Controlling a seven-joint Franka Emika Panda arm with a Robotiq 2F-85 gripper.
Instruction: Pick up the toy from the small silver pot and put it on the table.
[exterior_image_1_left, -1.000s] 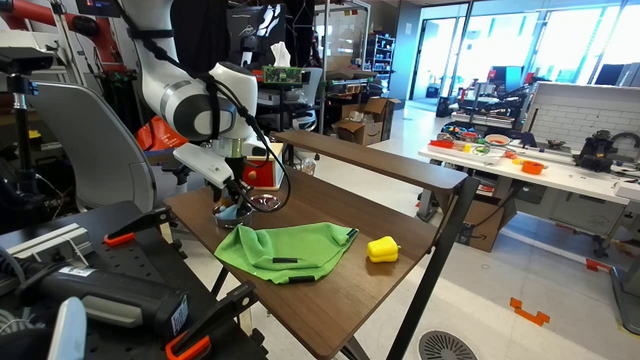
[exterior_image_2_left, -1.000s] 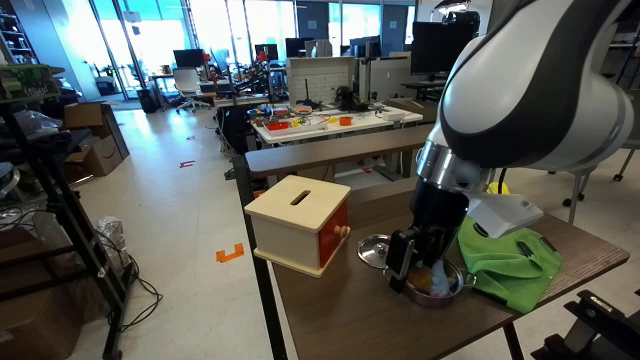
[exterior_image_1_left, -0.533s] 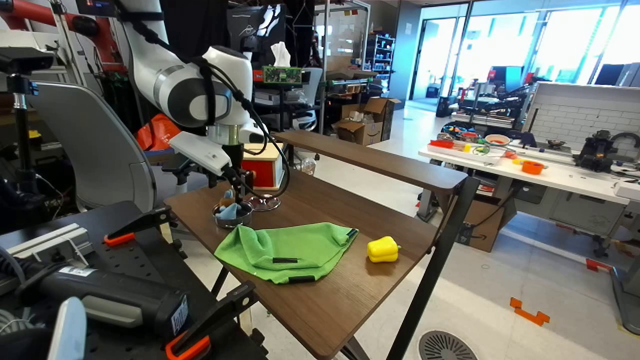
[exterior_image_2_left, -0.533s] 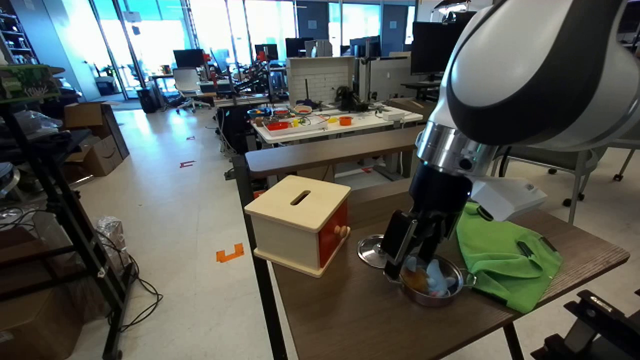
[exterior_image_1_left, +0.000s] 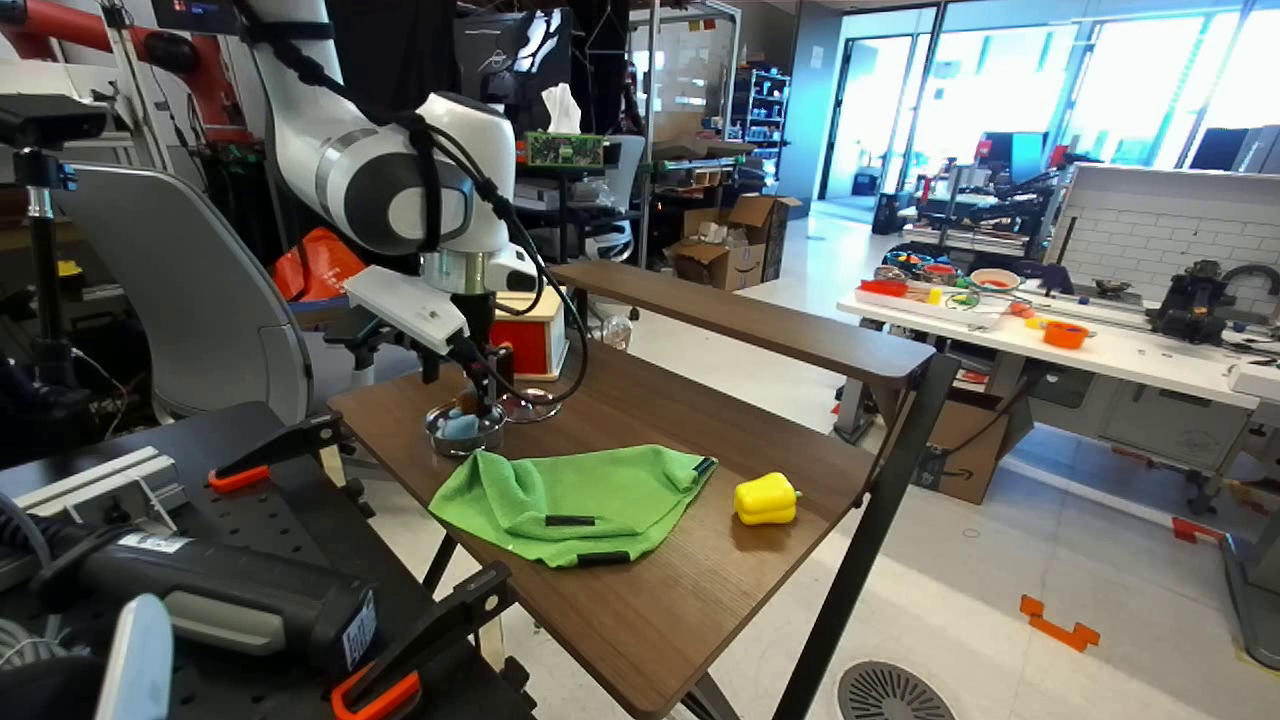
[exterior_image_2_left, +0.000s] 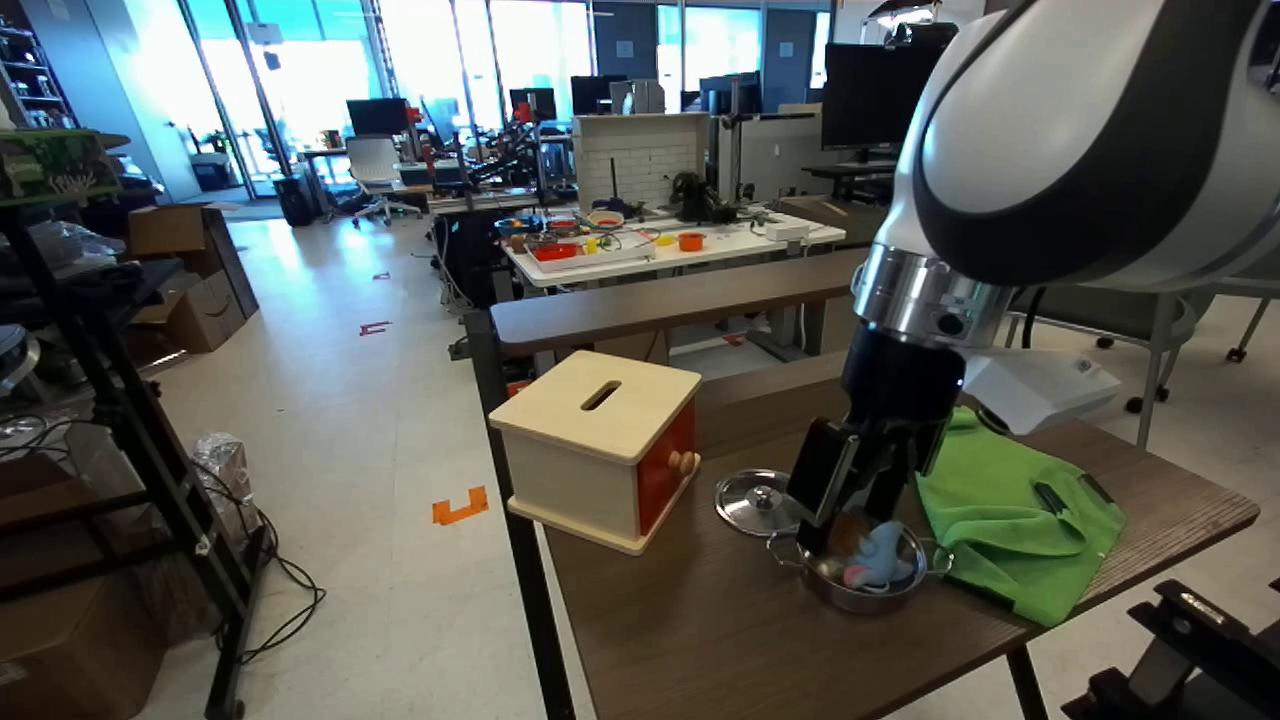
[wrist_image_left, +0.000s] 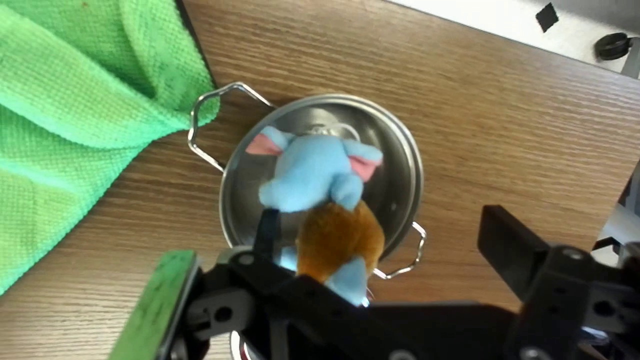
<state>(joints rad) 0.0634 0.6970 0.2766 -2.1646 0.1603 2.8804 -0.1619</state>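
Note:
A light blue plush toy (wrist_image_left: 312, 167) with pink ears lies in the small silver pot (wrist_image_left: 416, 165). A brown furry part (wrist_image_left: 340, 237) with a pale blue tip lies against it; I cannot tell if both are one piece. The toy also shows in both exterior views (exterior_image_1_left: 460, 428) (exterior_image_2_left: 880, 560). The pot (exterior_image_2_left: 862, 603) stands on the dark brown table (exterior_image_2_left: 720, 620). My gripper (wrist_image_left: 382, 217) is open over the pot. In the wrist view its left finger reaches over the pot beside the brown part, and its right finger stands outside the rim. It holds nothing.
A metal lid (exterior_image_2_left: 757, 503) lies beside the pot. A wooden box (exterior_image_2_left: 570, 480) with a red front stands behind the lid. A green cloth (exterior_image_1_left: 590, 500) touches a pot handle. A yellow toy pepper (exterior_image_1_left: 766, 499) lies farther along. A raised shelf (exterior_image_1_left: 740, 320) runs along one table edge.
My gripper rose from lower in the pot, then shifted slightly right in both exterior views. The toy has turned and sunk lower in the pot; its raised blue tip no longer sticks up.

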